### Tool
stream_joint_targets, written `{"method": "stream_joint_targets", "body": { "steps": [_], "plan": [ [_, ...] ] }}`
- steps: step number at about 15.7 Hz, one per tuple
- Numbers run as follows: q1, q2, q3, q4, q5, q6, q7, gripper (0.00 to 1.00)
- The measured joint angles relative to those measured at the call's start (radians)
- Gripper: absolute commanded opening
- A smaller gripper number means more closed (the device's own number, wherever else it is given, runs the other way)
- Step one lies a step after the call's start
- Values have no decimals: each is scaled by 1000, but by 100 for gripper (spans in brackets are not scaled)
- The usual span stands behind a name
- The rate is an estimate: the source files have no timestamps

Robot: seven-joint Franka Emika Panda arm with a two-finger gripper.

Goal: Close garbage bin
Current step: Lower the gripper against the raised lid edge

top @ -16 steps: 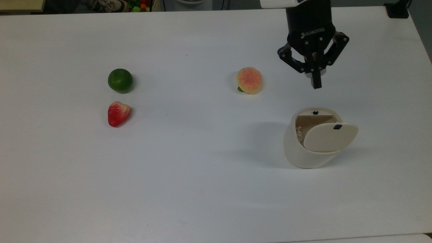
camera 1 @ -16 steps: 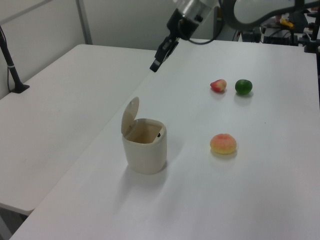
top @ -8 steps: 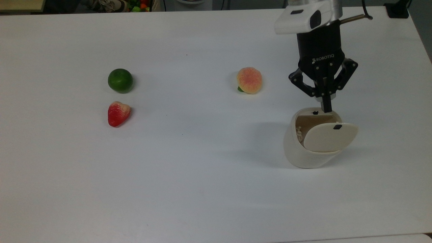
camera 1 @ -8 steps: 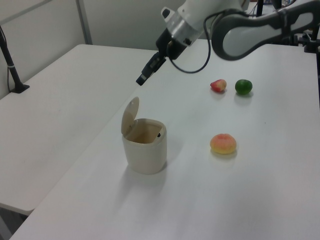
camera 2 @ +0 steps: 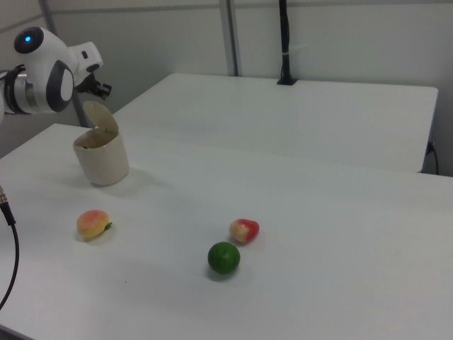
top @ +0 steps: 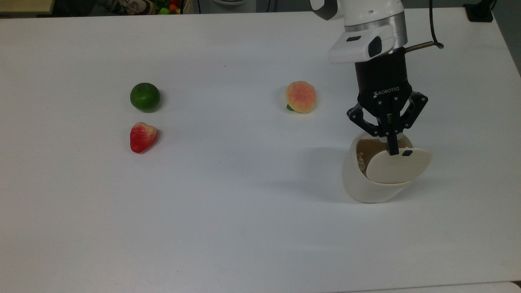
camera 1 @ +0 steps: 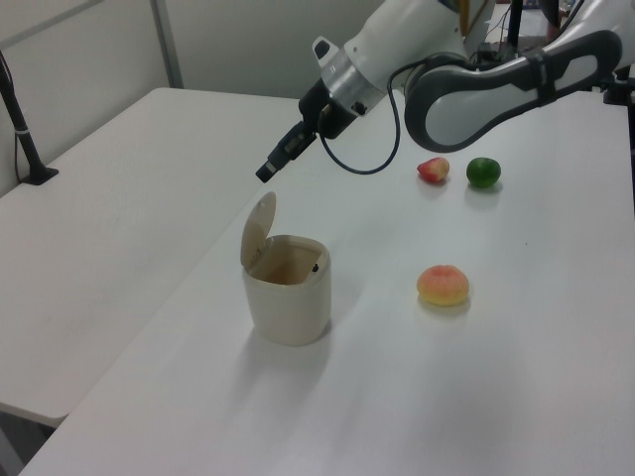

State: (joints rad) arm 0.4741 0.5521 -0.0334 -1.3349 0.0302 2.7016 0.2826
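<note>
Now note garbage bin (top: 366, 185): cream-white, lid (top: 398, 165) raised upright, small pale bits inside. Pincer (top: 393, 151) hangs above lid, fingers pressed together, gripping nothing, over desk (top: 244, 228).

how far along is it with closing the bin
Nothing is finished: the garbage bin is open, its lid upright on the hinge. In hand: the gripper, fingers shut, hangs just above the lid's top edge in the left view, apparently apart from it. Left: push the lid down until it lies flat. The fruits play no part.
</note>
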Motion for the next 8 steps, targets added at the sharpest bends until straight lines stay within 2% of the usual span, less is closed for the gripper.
{"method": "stream_joint_targets", "body": {
  "steps": [8],
  "plan": [
    [0, 42, 0, 15, -1, 28, 0, 0]
  ]
}}
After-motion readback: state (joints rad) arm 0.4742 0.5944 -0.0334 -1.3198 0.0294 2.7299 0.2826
